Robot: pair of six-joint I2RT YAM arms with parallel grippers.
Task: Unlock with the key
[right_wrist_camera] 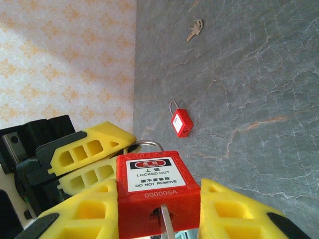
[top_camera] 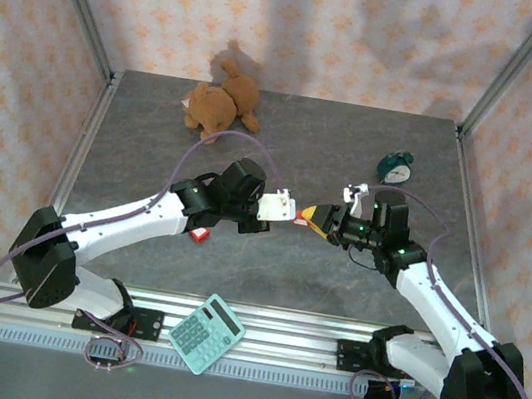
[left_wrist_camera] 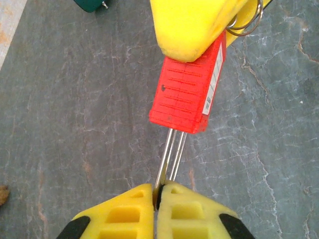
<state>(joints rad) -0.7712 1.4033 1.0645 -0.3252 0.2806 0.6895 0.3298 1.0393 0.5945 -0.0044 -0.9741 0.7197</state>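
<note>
1. The red plastic padlock (left_wrist_camera: 189, 97) was held off the grey marbled tabletop (left_wrist_camera: 70, 129), between the two arms at the centre of the top view.
2. The right gripper (right_wrist_camera: 158, 189) clamped the padlock body. Its yellow fingers pressed on both red flanks at the bottom of the right wrist frame.
3. The left gripper (left_wrist_camera: 158, 193) was pressed together on the steel shackle (left_wrist_camera: 172, 149), pinching its loop at the lower centre of the left wrist frame.
4. A silver key (right_wrist_camera: 167, 224) stood in the slot at the padlock's base, and a wire key ring (left_wrist_camera: 246, 22) showed at the upper right of the left wrist frame. I judged insertion done.
5. Both shackle legs entered the body, so I judged the lock not yet open. Turning the key and drawing out the shackle remained.
6. I could not tell whether the key had been turned. Its head was cut off at the lower frame edge, and a right finger covered the base in the left wrist view.
7. A second small red padlock (right_wrist_camera: 182, 123) and a loose metal key (right_wrist_camera: 194, 30) lay on the table, upper half of the right wrist frame, well apart from the work.
</note>
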